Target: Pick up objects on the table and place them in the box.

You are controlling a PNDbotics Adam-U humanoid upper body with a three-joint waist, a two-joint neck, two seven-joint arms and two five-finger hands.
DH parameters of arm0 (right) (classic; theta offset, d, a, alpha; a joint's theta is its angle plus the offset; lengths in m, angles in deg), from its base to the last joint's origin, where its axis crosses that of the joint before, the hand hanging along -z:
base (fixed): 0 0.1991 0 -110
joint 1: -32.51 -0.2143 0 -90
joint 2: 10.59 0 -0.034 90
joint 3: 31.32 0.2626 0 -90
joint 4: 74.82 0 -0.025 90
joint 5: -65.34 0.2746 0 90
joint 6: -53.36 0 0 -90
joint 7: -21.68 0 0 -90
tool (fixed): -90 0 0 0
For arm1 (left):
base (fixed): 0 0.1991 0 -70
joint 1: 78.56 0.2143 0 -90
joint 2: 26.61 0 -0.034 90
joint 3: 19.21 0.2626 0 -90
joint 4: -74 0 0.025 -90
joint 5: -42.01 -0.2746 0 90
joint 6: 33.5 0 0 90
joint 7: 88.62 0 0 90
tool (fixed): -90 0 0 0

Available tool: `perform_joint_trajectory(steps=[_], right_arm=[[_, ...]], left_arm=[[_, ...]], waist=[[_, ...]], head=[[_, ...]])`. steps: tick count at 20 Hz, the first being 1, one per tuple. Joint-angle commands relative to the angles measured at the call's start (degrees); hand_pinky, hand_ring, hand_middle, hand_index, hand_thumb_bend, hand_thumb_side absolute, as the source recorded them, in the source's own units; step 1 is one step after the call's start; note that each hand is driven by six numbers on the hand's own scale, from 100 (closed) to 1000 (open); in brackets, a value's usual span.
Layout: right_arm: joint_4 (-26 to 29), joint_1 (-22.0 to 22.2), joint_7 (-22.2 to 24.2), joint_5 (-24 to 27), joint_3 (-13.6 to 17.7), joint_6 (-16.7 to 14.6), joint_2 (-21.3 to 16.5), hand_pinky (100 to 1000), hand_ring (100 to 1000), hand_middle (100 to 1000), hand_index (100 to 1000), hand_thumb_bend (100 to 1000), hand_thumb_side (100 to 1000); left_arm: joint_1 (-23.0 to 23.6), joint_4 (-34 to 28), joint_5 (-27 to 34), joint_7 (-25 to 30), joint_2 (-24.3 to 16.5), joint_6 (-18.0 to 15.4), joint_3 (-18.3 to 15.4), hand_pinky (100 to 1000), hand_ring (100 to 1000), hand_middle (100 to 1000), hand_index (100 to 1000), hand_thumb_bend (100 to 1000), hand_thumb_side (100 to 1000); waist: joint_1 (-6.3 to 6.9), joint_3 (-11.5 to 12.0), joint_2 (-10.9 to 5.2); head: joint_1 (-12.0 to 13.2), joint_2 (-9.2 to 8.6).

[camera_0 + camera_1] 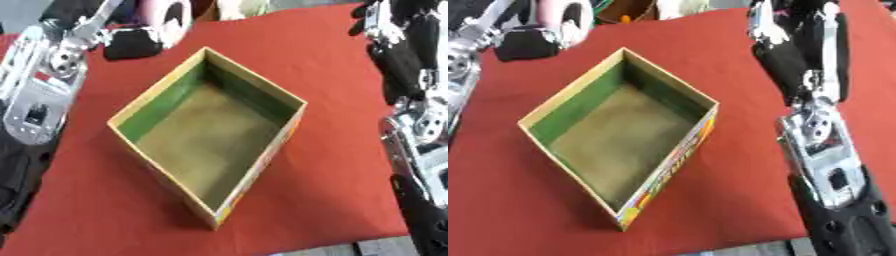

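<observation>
- The left hand [131, 42] is at the far left corner of the worktop [341, 150], black, and seems to be closed round a pale pink, rounded thing [166, 17]. The blur keeps me from saying how the fingers sit on it, so the grasp itself is a judgement.
- What the pink thing is I cannot make out, since its top is cut off by the upper edge of both views.
- From that hand the box [210, 135] lies nearer to the robot and towards its right, with its closest corner just beside the hand. It is an open cardboard box with green inner walls and looks empty.
- The box sits cornerwise, its long axis running from that far corner down towards the robot. The coming move, as I judge it, is a short carry from the hand inward over the near rim, then a release.
- The right hand [776, 22] is well apart on the far side of the box, at the upper right. It is dark and partly cut off, so I cannot tell how it is set. Its arm [829, 165] runs down the right edge.
- The left hand is plainly the nearer to both the pink thing and the box.
- Behind the red cloth are more things at the far edge, too cropped to name.
</observation>
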Motion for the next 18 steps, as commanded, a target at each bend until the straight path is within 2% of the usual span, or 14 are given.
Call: perform_joint_trajectory(steps=[1, 9, 15, 18], right_arm=[[1.2, -0.7, 0.0, 0.4, 0.3, 0.1, -0.4, 387, 498, 501, 630, 100, 300], [1.2, -0.2, 0.2, 0.3, 0.1, 0.5, -0.3, 386, 497, 500, 629, 100, 302], [1.2, 0.0, 0.2, 0.2, 0.0, 0.8, -0.2, 385, 496, 499, 628, 100, 302], [1.2, 0.1, 0.2, 0.2, -0.1, 0.9, -0.1, 384, 498, 499, 627, 100, 303]], left_arm=[[0.1, -1.8, -1.6, 1.8, 1.4, -0.4, 0.9, 269, 441, 449, 552, 100, 491], [3.0, 1.8, -2.7, 5.7, 3.7, -1.5, 3.6, 279, 449, 455, 558, 100, 493], [3.6, 5.7, -2.6, 7.1, 5.1, -3.1, 5.1, 289, 461, 462, 570, 100, 413], [3.7, 7.3, -3.2, 8.9, 5.5, -4.0, 5.8, 321, 488, 482, 617, 100, 346]], waist=[[-0.06, 0.2, -1.33], [0.19, 1.1, -1.49], [0.37, 1.1, -1.47], [0.44, 1.1, -1.49]], head=[[1.1, 0.32], [2.5, -0.11], [3.2, -0.63], [3.2, -0.52]])
